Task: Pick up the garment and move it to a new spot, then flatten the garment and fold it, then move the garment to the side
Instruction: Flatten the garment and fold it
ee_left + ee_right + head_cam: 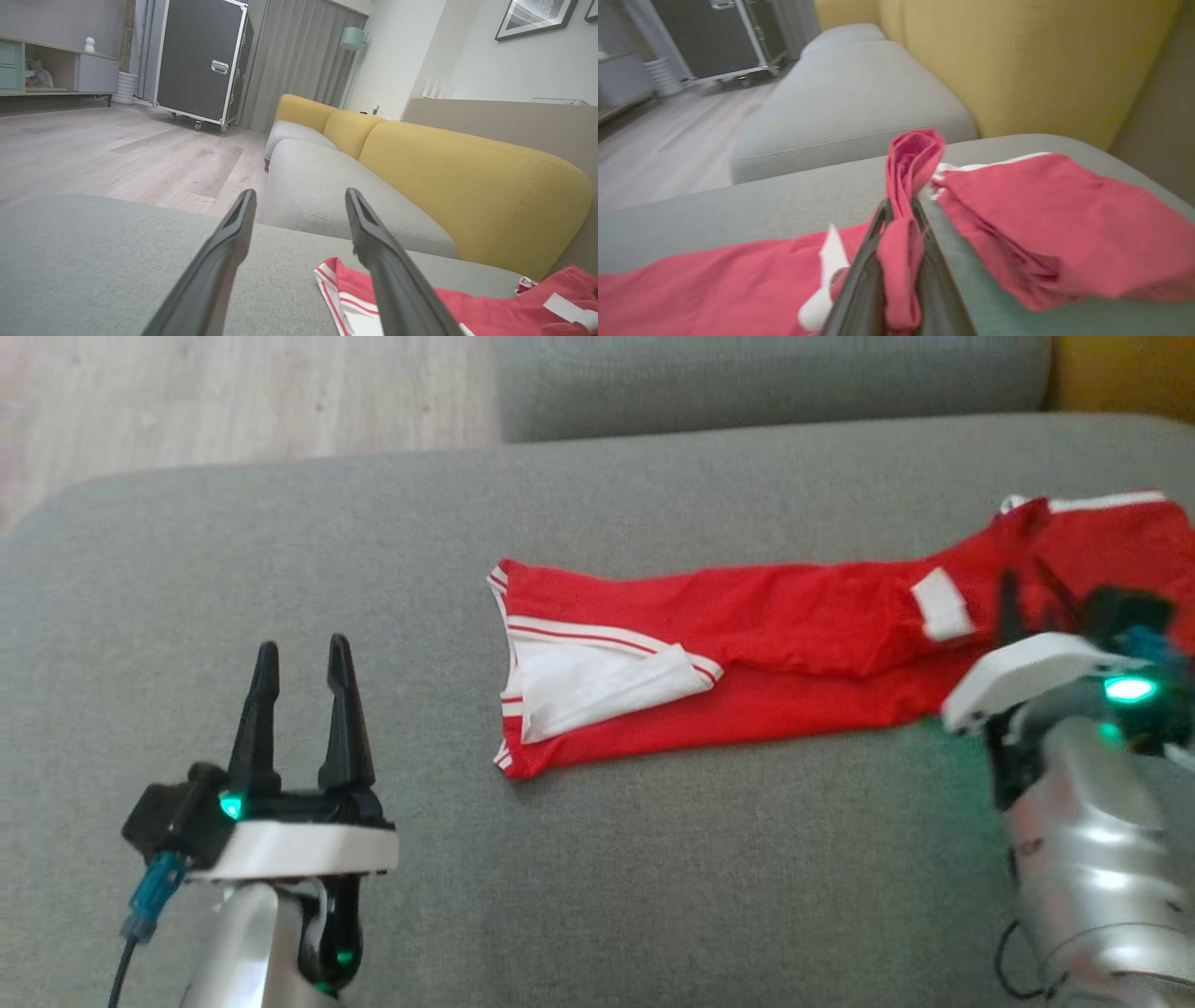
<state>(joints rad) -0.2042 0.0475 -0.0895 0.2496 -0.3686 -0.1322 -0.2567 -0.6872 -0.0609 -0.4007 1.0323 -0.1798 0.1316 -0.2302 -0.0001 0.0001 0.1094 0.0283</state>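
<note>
A: Where's the garment (794,644)?
B: It lies lengthwise on the grey seat (560,877). It is red with white trim, with the white-lined end toward the middle and the other end at the right edge of the head view.
A: And the right tool (1029,590)?
B: It is at that right end. The head view blurs its fingers. The right wrist view shows them pressed together on a raised fold of the red cloth, which stands up past the tips.
A: The left tool (303,649)?
B: Its fingers are apart, over the seat, well left of the garment.
A: What do the wrist views add?
B: Both show a yellow backrest (467,186) behind the seat, a wooden floor (117,149) and a black case (201,60) on wheels. The left wrist view also has a framed picture (532,16) on the wall.
A: Any writing?
B: A white label (943,605) sits on the cloth just beside the right tool, but it is too blurred to read.
</note>
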